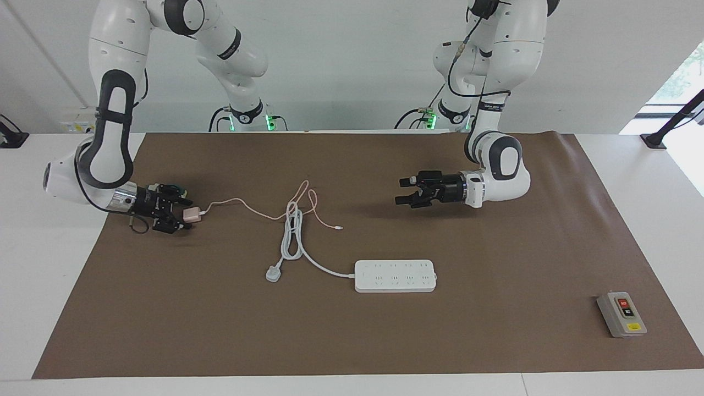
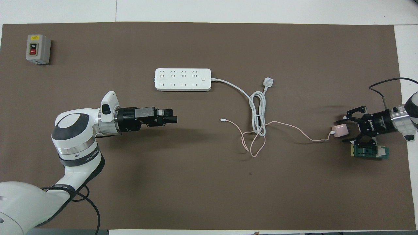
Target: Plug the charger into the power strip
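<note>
The pale-pink charger lies on the brown mat at the right arm's end, its thin pink cable trailing toward the middle. My right gripper is low at the mat, open, with one finger on each side of the charger and a small gap on both sides. The white power strip lies flat mid-table, farther from the robots than the charger. My left gripper hangs open over bare mat, holding nothing.
The strip's thick white cord is coiled across the pink cable and ends in a white three-pin plug. A small green board lies beside the right gripper. A grey button box sits in a corner far from the robots, at the left arm's end.
</note>
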`<state>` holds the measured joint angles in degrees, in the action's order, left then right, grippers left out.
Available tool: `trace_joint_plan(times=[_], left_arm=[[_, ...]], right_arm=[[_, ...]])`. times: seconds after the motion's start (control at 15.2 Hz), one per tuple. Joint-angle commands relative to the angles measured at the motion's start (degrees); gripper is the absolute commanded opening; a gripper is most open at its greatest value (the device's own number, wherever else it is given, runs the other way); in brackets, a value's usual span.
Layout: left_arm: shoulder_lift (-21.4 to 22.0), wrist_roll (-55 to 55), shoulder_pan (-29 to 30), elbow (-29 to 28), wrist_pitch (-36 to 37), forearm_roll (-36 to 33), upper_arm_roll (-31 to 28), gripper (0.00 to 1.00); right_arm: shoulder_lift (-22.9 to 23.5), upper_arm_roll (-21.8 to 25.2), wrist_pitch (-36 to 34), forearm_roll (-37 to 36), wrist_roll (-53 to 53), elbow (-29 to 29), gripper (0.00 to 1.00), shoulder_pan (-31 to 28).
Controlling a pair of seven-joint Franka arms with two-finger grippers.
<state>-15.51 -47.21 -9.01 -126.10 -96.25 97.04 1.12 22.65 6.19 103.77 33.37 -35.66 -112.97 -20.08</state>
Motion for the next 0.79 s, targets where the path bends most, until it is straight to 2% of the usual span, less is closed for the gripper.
trace_joint_plan(times=[0.0,0.13,0.26,0.59,0.72], left_arm=[[-1.2,0.7,-0.9,1.4,-0.4,1.0,-0.5,1.0],[-1.3,0.7,-0.9,1.6,-0.3,1.0,-0.5,1.0],[-1.4,0.7,-0.9,1.8,-0.2,1.0,-0.5,1.0],[-1.6,0.7,-0.9,2.2,-0.1,1.0,-0.5,1.0],[-1.6,0.7,-0.9,2.2,-0.1,1.0,-0.5,1.0]], right_arm=[[-0.4,-0.3,0.3,-0.9,1.7,-0.4,0.22,-0.8],[-0.4,-0.4,-0.5,-0.2,1.6,0.6,0.19,-0.7],[-0.3,-0.5,-2.9,0.6,0.8,2.7,0.1,-0.4],[-0.2,-1.2,-9.5,4.9,-5.4,8.7,0.1,0.0],[-0.8,-1.2,-10.4,7.0,-8.6,10.3,0.1,2.1]])
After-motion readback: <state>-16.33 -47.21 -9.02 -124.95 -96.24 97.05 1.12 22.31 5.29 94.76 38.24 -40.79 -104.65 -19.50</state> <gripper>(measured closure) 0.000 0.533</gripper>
